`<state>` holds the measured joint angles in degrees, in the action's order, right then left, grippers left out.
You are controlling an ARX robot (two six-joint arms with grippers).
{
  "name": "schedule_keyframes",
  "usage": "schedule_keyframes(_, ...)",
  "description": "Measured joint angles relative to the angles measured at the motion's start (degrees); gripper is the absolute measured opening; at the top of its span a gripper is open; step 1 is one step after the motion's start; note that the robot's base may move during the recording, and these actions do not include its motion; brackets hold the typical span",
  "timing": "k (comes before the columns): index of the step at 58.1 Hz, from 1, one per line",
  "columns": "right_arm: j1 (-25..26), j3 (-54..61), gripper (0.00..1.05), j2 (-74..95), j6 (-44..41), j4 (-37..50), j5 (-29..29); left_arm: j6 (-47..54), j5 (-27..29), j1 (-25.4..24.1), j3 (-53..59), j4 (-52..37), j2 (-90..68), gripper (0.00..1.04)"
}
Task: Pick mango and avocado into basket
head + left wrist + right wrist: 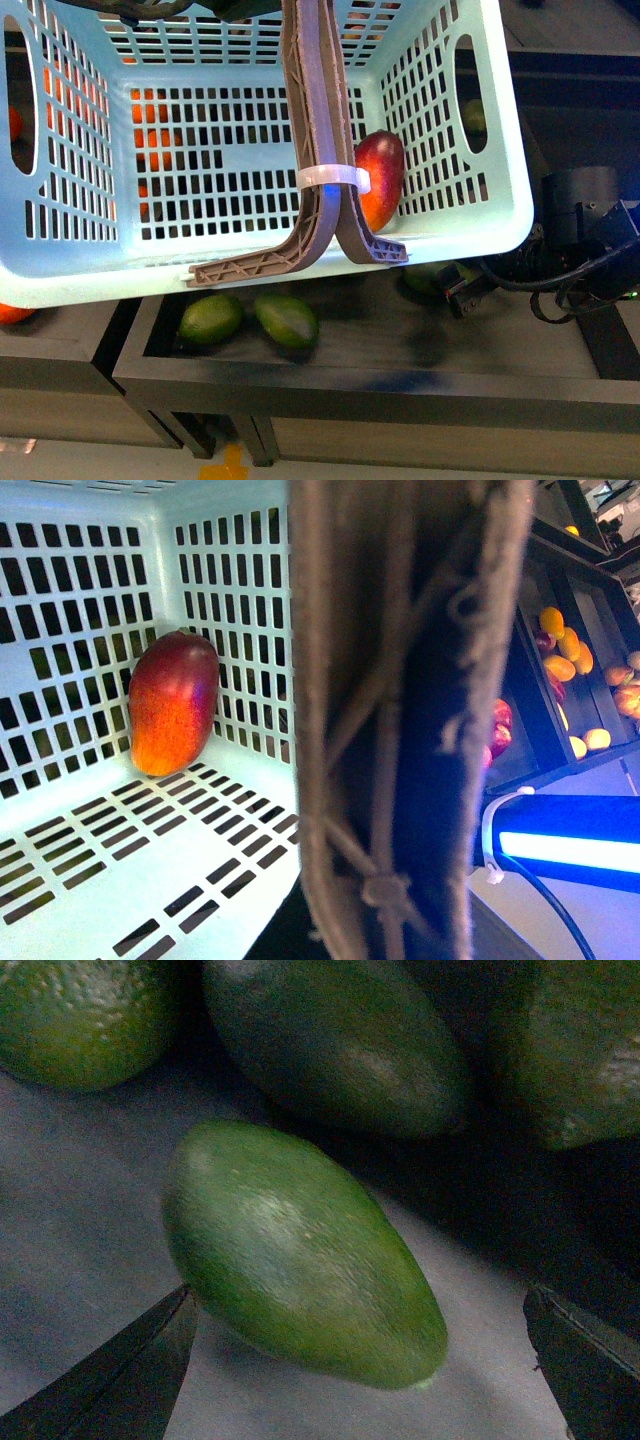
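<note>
The mint basket hangs tilted over the crate, its two brown handles bound by a white zip tie. My left gripper is shut on those handles, and its fingers do not show. The red-orange mango lies inside against the basket's right wall, and the left wrist view shows this mango too. My right gripper is low in the crate, open. Between its dark fingertips lies a green avocado, untouched. Two more avocados lie at the crate's left.
A dark wooden crate holds the avocados, and others crowd close behind the nearest one. Oranges show through the basket's slots. Shelves of mixed fruit stand beyond the handles. A black cable trails by the right arm.
</note>
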<state>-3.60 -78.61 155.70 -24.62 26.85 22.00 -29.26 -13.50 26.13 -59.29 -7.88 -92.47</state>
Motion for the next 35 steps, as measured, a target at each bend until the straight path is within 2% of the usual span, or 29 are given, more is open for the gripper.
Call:
schedule_keyframes(14,-1.1,-3.7,0.97,1.7,0.6,-2.4,0.8,0.0,-0.1,0.0,0.0,0.0,0.0,0.06)
schedule_keyframes(35,-1.4,-6.8,0.97,5.2,1.9,-1.1,-0.1,0.0,-0.2,0.0,0.0,0.0,0.0,0.06)
